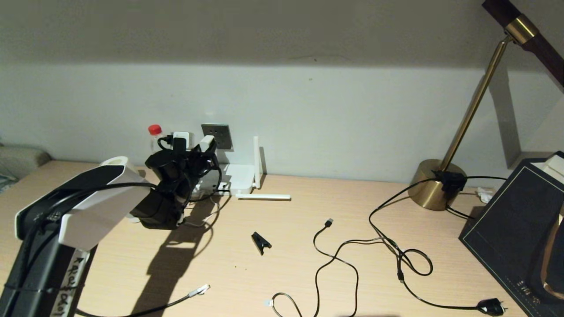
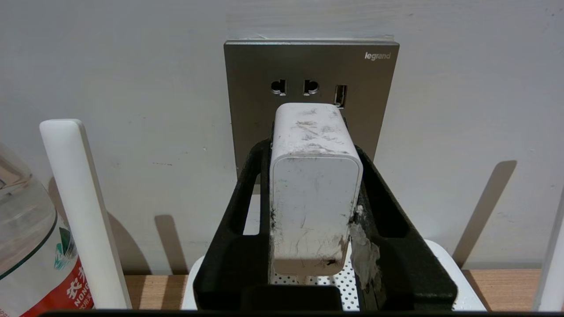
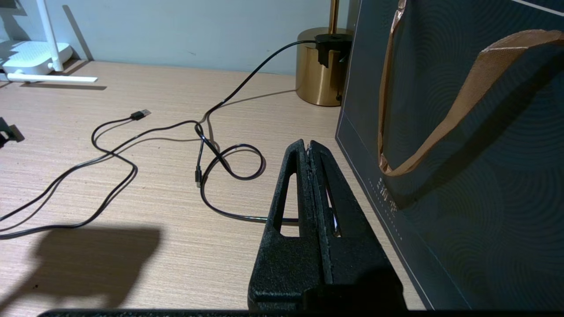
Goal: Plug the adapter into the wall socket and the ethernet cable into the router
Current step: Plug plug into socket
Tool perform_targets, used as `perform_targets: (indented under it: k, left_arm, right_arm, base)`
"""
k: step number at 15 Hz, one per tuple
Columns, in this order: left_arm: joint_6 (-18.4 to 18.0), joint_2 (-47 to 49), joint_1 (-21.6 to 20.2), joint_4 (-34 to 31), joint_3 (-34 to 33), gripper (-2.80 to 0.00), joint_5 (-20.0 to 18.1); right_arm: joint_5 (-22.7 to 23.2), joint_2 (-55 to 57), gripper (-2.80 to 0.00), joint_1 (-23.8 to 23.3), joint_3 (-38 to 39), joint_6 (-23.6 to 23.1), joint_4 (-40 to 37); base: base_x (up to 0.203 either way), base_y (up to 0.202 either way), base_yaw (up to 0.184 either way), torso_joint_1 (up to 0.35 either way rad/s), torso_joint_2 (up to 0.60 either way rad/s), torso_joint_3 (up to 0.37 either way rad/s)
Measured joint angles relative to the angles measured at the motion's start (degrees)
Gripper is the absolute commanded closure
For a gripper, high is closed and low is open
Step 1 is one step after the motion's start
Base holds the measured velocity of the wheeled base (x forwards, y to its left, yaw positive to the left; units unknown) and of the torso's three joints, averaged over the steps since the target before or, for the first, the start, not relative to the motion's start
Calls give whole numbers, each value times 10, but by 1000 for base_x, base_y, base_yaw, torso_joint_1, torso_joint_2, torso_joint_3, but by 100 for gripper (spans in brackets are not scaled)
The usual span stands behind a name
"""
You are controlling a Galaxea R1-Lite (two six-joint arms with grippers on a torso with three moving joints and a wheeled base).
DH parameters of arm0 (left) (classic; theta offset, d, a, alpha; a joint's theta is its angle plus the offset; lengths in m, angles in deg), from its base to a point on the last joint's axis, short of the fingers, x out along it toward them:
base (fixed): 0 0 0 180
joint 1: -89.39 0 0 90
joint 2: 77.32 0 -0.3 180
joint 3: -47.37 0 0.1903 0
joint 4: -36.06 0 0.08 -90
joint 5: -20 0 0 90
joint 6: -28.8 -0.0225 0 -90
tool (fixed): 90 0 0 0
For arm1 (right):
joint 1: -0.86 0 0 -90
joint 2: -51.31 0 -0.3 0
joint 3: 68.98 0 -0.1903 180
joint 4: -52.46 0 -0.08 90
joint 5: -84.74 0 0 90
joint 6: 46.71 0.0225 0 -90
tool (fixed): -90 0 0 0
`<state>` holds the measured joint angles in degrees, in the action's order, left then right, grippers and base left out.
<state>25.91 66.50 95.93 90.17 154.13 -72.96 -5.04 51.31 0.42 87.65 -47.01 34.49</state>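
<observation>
My left gripper [image 2: 313, 149] is shut on the adapter [image 2: 315, 189], a scuffed white block held between the black fingers [image 2: 246, 185]. Its far end points at the lower part of the wall socket [image 2: 308, 66], a grey faceplate; whether they touch is hidden. In the head view the adapter [image 1: 206, 143] sits just left of the socket [image 1: 217, 135], above the router [image 1: 240, 178]. The ethernet cable's clear connector [image 1: 200, 289] lies on the table near the front edge. My right gripper [image 3: 308, 145] is shut and empty over the table at the right.
A red-capped bottle [image 1: 155, 132] and a router antenna [image 2: 79, 211] stand left of the socket. A black clip [image 1: 261, 242], a thin USB cable [image 1: 328, 222] and a black plug [image 1: 491, 306] lie mid-table. The brass lamp base [image 1: 434, 185] and a dark bag [image 3: 462, 154] stand at the right.
</observation>
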Motion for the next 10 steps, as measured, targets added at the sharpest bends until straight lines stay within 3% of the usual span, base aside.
perform_targets:
  k: [10]
  left_arm:
    - [1, 3, -1, -9, 18, 0, 0]
  right_arm:
    - [0, 0, 0, 0, 0, 0, 0]
  base:
    - [0, 0, 0, 0, 0, 0]
